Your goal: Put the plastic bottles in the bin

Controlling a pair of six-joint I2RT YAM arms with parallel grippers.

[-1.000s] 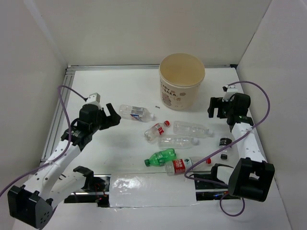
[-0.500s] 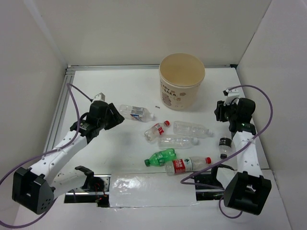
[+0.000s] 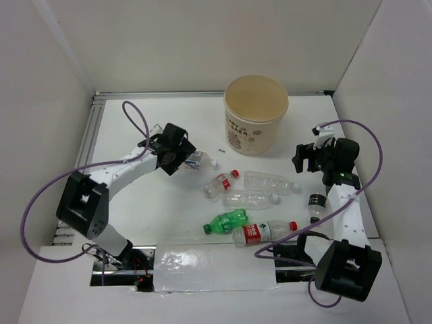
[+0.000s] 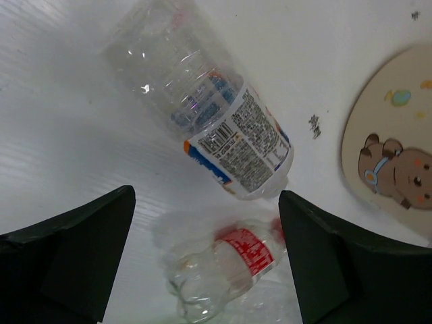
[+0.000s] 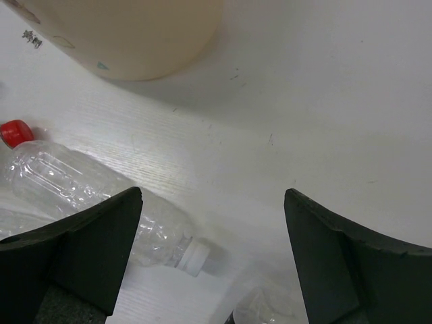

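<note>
now the left gripper [image 3: 181, 156] is swung in over the blue-labelled bottle [image 4: 223, 128] near the bin [image 3: 256, 131], jaws spread wide, nothing gripped. the right gripper [image 3: 307, 156] is kept open near the white-capped bottle [image 3: 270, 181]. all bottles are left on the table [image 3: 155, 209].

Robot lab test cell (a boxed-in bench, not a home).
Plain white panel walls [image 3: 202, 40] close three sides of a white table [image 3: 169, 223]. Aluminium rail [image 3: 162, 95] lines its far edge, and purple cables [image 3: 24, 219] loop from two arms [image 3: 115, 174] bolted at its near edge.
</note>
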